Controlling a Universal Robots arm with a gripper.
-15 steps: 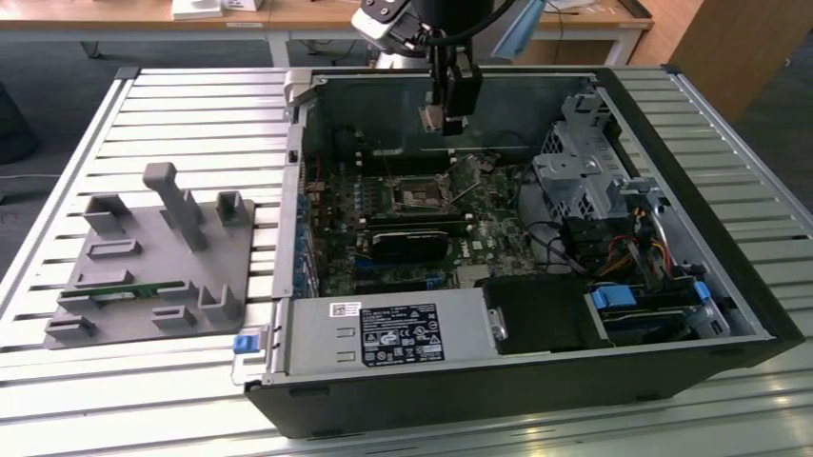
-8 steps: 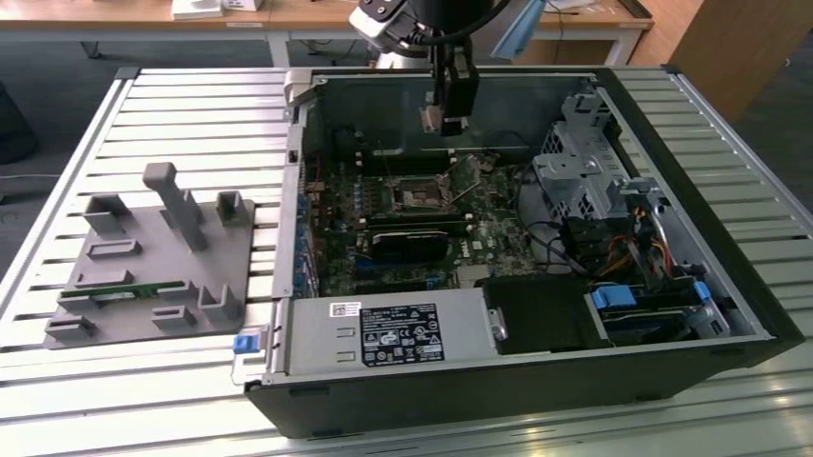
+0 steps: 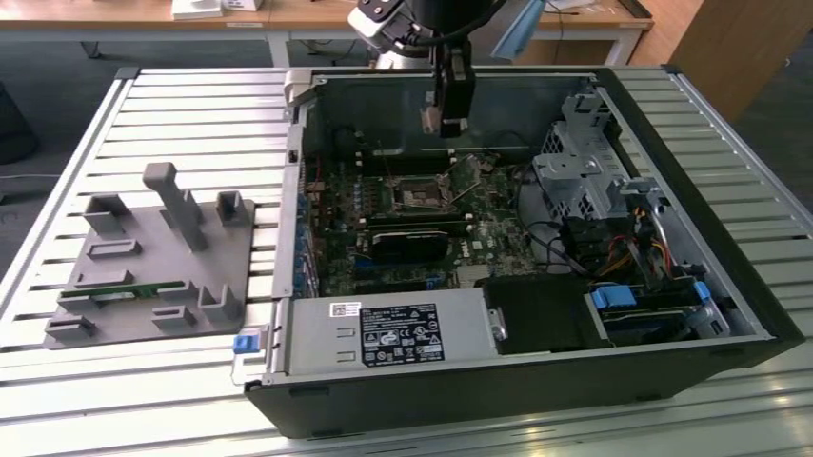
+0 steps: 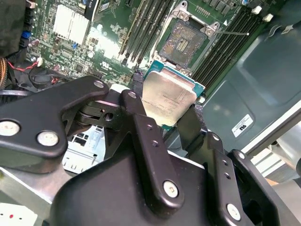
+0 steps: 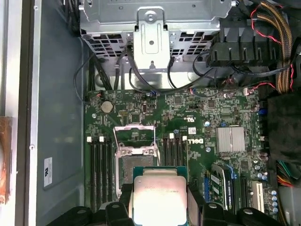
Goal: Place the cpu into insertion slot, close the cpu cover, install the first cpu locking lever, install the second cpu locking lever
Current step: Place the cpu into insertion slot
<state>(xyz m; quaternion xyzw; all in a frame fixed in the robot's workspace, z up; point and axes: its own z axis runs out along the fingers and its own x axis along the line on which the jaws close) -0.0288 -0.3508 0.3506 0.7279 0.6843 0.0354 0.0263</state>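
Observation:
My gripper (image 3: 445, 121) hangs inside the open computer case, shut on the cpu (image 4: 169, 96), a flat square chip with a pale metal top and green rim. In both wrist views the black fingers (image 4: 136, 101) clamp two opposite edges of the cpu (image 5: 159, 197). The insertion slot (image 4: 183, 41) lies on the green board just beyond the chip, its dark centre bare. In the exterior view the insertion slot (image 3: 417, 193) sits below and in front of the gripper. The cpu cover (image 5: 135, 136) stands swung open at the socket's right side. A thin locking lever (image 4: 233, 33) sticks out beside the socket.
A long black card (image 3: 413, 243) lies on the board just in front of the socket. A metal drive cage (image 3: 578, 176) with cables fills the case on the exterior view's right, and a power supply (image 3: 387, 333) sits at the front. A grey fixture (image 3: 147, 257) stands on the slatted table.

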